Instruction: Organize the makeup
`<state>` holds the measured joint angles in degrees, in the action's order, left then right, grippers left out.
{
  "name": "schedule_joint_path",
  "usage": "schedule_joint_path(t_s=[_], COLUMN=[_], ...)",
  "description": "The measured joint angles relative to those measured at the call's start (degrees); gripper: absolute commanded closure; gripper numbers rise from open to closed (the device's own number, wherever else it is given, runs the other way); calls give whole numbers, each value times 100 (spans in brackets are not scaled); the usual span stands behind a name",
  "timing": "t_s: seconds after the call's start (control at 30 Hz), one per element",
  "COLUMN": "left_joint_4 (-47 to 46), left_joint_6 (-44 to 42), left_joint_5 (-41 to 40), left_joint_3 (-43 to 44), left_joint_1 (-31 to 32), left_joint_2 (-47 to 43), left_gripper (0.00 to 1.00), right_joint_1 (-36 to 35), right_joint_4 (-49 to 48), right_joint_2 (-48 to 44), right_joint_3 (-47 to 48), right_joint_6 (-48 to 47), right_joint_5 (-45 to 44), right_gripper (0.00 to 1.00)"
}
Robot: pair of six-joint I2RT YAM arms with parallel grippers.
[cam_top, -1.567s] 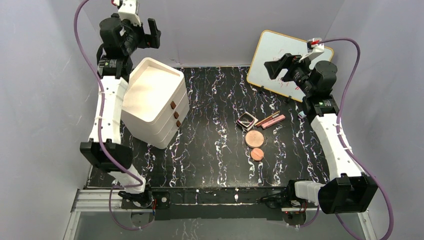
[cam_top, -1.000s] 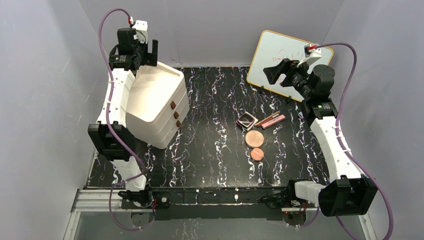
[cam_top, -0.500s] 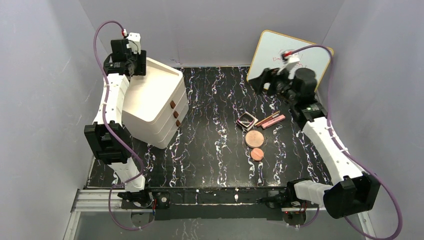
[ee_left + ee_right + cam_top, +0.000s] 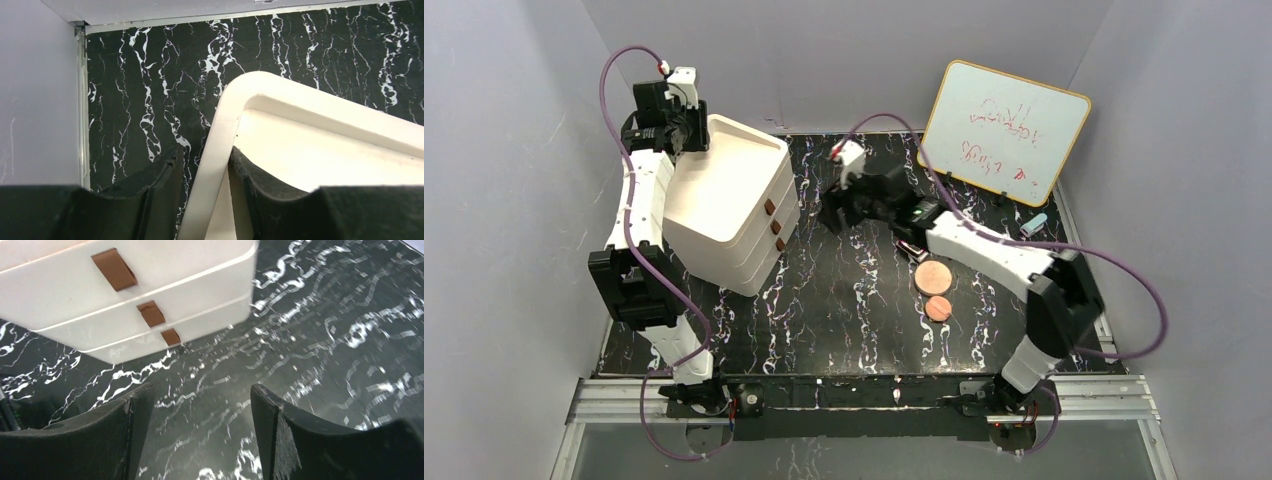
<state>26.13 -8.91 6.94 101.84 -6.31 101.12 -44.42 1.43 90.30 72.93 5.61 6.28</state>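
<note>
The makeup lies right of the table's middle: a larger copper-pink disc (image 4: 932, 275), a smaller disc (image 4: 938, 308), and a square compact (image 4: 911, 247) half under my right arm. That arm hides the sticks. My right gripper (image 4: 834, 215) (image 4: 200, 405) hangs open and empty over bare marble, just right of the white three-drawer unit (image 4: 729, 195) and facing its brown pulls (image 4: 150, 313). My left gripper (image 4: 679, 135) (image 4: 205, 165) is at the unit's back left corner. Its fingers (image 4: 250, 185) are pressed in on either side of the top tray's rim (image 4: 220, 130).
A whiteboard (image 4: 1006, 130) with red writing leans at the back right. A small light-blue cylinder (image 4: 1036, 226) lies below it near the right edge. Grey walls enclose the black marbled table (image 4: 844, 330) on three sides.
My left gripper came down on the unit's back corner and closed on the rim. My right arm swung from the whiteboard across to the table's middle, covering the sticks, its jaws slightly narrower.
</note>
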Motion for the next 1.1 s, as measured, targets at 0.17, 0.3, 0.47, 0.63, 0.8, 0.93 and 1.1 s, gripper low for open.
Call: schedule_joint_path(t_s=[0.17,0.3,0.47,0.63,0.8,0.93,1.1], left_joint_4=[-122,-199,-223,-229,-219,-214,-219], left_joint_6=[111,177,245,299,363,393,424], left_joint_5=[256,374,490,581,667,748,841], left_joint_3=[-118,-190,-205,-212,-212,-216,-232], left_joint_1=[-101,-151,-195,-238,-321,-358,-398], left_joint_2=[-42,-63,-63,-63,-63,-63,-63], left_gripper=[63,64,64,64,64,65,65], right_joint_1=[-535,-667,-748,-811,-848,-887,-960], right_joint_4=[-149,-197,-177,-76,98,282,365], right_joint_2=[1204,1849,2210,2465,2538,2562,2562], right_joint_3=[942,1622,2225,2802,2957,3058,3069], right_joint_6=[-297,-459,-669,-789,-905,-951,-1036], right_joint_5=[-155,-205,-254,-254,-297,-319,-339], right_gripper=[22,28,45,41,34,26,26])
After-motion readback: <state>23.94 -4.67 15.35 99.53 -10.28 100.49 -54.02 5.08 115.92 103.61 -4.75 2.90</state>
